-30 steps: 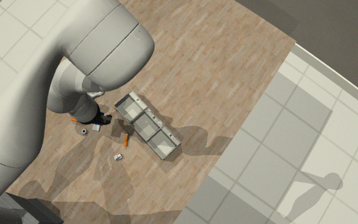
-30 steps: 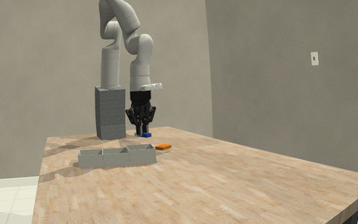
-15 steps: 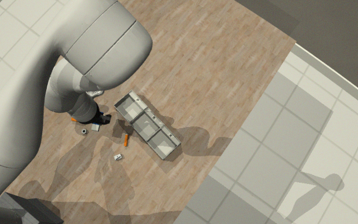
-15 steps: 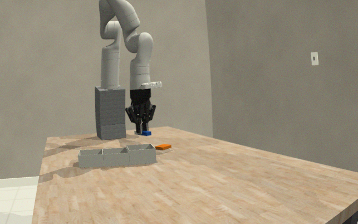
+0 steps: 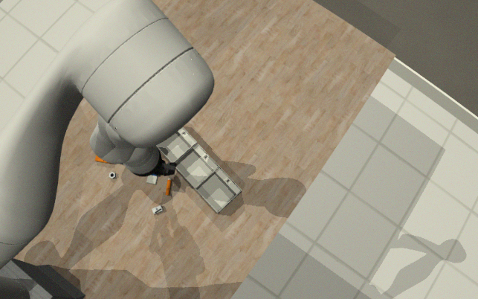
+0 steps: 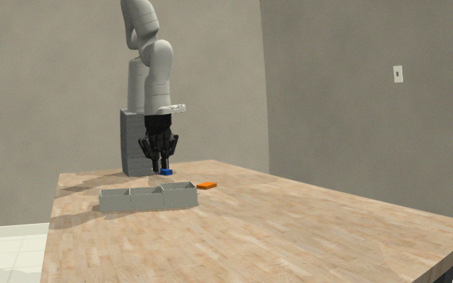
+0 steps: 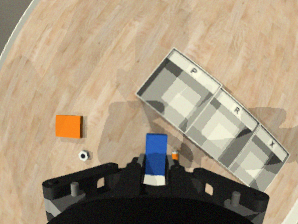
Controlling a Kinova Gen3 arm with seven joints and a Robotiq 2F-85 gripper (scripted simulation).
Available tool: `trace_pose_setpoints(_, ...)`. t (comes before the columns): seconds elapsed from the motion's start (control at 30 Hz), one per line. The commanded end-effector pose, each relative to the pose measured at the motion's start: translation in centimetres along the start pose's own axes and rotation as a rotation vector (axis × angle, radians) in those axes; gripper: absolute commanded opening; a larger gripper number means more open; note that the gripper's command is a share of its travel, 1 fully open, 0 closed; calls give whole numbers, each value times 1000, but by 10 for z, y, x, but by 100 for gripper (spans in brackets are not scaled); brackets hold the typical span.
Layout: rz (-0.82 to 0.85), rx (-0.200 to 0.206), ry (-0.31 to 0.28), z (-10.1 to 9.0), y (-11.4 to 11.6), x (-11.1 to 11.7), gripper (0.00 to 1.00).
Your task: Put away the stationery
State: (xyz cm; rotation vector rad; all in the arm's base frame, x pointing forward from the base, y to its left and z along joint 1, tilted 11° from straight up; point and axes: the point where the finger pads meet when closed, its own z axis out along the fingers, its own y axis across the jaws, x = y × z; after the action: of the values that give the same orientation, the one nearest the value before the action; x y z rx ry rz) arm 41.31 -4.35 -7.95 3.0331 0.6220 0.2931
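Toward the left in the top view, an orange block lies flat on the desk, with a pale nut near it. Next comes the blue-and-white block, grasped in the fingers of the gripper and outside the bins. Below it sits a small pale piece with a dark mark, then an orange stick between the block and the bin row.

Bin P, bin R and bin X touch in a slanting row, X at its lower right end. Each shows its pale inner floor, streaked with light and shadow; P's is partly hidden in the top view.

The arm reaches in from the lower left of the top view; in the exterior view its wrist points straight down, behind the bins.
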Motion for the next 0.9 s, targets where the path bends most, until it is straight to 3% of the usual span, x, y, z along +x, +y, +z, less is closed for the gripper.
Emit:
trace_pose_setpoints(0.0, 20, -13, 5, -3, 25, 1, 19)
trace_pose_setpoints(0.07, 20, -13, 5, -3, 25, 1, 19)
trace_pose_setpoints(0.37, 20, -13, 5, -4, 78, -5, 19)
trace_pose_setpoints(0.87, 670, -12, 10, -5, 155, -15, 19)
